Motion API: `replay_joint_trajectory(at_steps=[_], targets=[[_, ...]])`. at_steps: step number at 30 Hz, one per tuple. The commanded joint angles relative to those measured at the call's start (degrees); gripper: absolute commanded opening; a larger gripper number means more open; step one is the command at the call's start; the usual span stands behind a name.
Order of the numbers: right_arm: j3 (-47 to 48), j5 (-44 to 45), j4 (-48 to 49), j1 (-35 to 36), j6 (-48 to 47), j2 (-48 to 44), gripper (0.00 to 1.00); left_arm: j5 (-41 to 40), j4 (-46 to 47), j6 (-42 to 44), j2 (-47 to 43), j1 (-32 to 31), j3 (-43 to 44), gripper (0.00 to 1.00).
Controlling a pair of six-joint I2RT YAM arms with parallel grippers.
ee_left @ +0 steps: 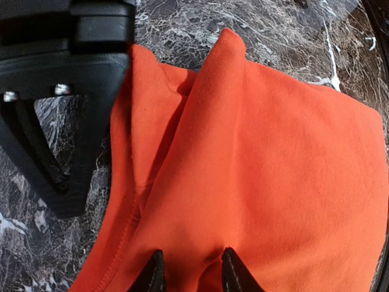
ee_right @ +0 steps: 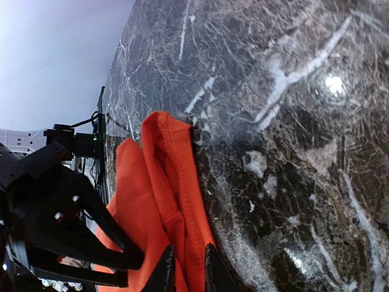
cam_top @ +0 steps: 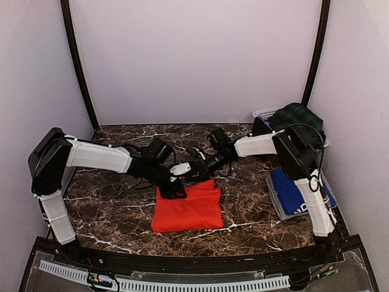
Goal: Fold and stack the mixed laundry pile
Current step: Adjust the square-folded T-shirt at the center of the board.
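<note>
Edge of red-orange T-shirt (cam_top: pixel 188 210) inside left hand (ee_left: pixel 189 269), right hand (ee_right: pixel 185 266)

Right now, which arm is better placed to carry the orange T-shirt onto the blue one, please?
Probably right: the blue T-shirt lies on that arm's side, and the right gripper has the hem of the red-orange T-shirt between its jaws.

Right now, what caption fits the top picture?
Left claw and right claw pinch the red-orange T-shirt on the marble table.

Soft, even overhead light; faint shadows. Glare spot on marble tabletop (ee_right: pixel 333 83). Oversaturated red-orange T-shirt (ee_left: pixel 273 182). Wrist-view edges stretched.
</note>
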Motion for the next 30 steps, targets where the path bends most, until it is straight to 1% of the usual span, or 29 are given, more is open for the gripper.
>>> replay_joint_trajectory(at_steps=[1, 2, 3, 4, 6, 10, 14, 22, 24, 26, 28, 30], targets=[[1.15, 0.7, -0.6, 0.66, -1.18, 2.5, 0.13, -0.81, -1.1, 1.94, -0.16, 0.12, 1.54, 0.22], [1.17, 0.95, -0.81, 0.73, -1.38, 2.8, 0.12, -1.22, -1.5, 2.03, -0.34, 0.09, 1.59, 0.16], [1.18, 1.18, -1.21, 0.74, -1.82, 3.12, 0.11, -1.45, -1.58, 2.04, -0.97, 0.07, 1.4, 0.12], [1.11, 1.38, -1.53, 0.76, -2.23, 3.49, 0.1, -1.97, -1.53, 2.05, -1.45, 0.07, 1.25, 0.06], [0.5, 1.88, -1.76, 0.71, -2.69, 3.73, 0.08, -2.95, -0.83, 1.94, -4.23, 0.11, 0.48, 0.0], [-1.46, 1.43, -1.04, 0.69, -3.05, 3.63, 0.04, -4.4, 0.76, 1.55, -9.0, 0.09, -1.15, 0.0], [-3.03, 1.15, -0.43, 0.65, -3.28, 3.38, 0.02, -6.39, 1.7, 1.53, -11.47, 0.07, -1.5, 0.0], [-4.09, -0.03, 0.15, 0.61, -3.44, 2.79, 0.0, -8.87, 2.83, 2.21, -9.15, 0.99, -1.75, 0.0], [-4.17, -0.11, 0.15, 0.53, -3.28, 2.3, 0.03, -10.05, 3.21, 2.41, -7.66, 1.17, -1.74, 0.0], [-4.25, -0.01, 0.12, 0.16, -3.07, 1.2, 0.1, -12.05, 3.12, 2.42, -5.73, 1.38, -1.4, 0.0], [-4.56, 0.48, 0.12, -0.36, -2.84, -0.52, 0.15, -15.5, 3.97, 1.74, -3.91, 1.42, -1.28, 0.0], [-4.71, 1.16, -0.38, -1.22, -2.78, -2.37, 0.18, -18.13, 5.44, 0.99, -2.78, 1.58, -1.32, 0.0]])
